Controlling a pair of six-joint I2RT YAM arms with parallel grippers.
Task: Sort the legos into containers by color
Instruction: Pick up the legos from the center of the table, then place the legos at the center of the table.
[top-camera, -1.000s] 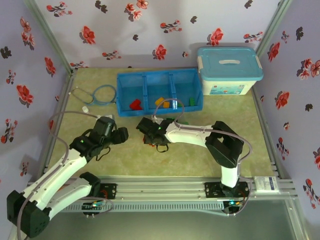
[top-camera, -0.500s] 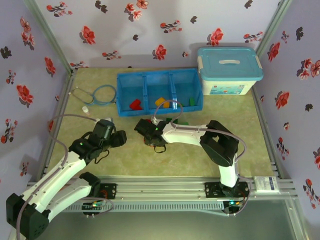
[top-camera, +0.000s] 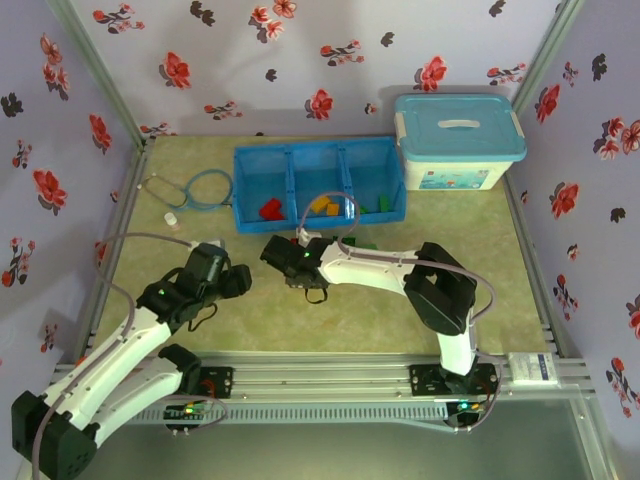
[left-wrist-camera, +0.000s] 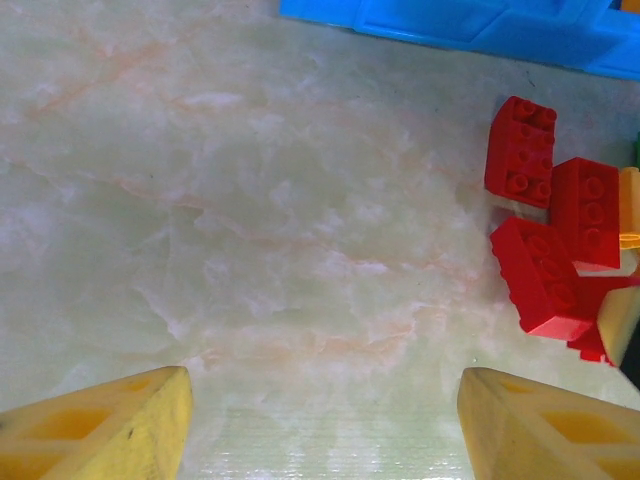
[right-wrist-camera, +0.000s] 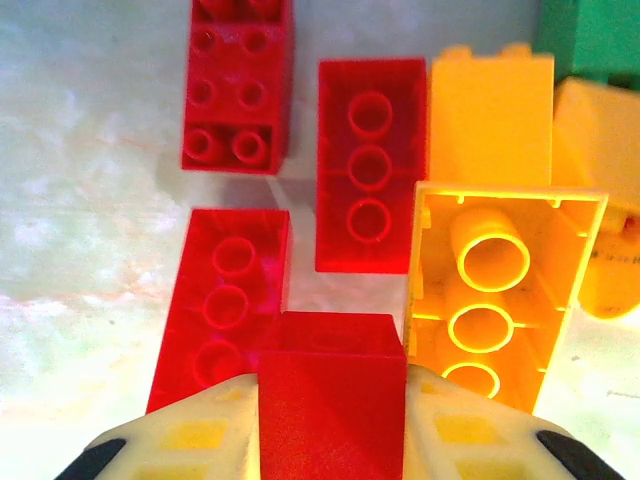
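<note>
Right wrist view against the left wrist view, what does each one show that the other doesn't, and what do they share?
Right wrist: the right gripper shut on a red lego, seen from close above. Left wrist: the left gripper open over bare table, and the near edge of the blue tray. Both: loose red legos lying beside orange-yellow ones.

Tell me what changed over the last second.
The right pincer shut on a red lego. The left pincer drew back slightly toward its base, open. The blue tray, white bin and stethoscope stayed put.
</note>
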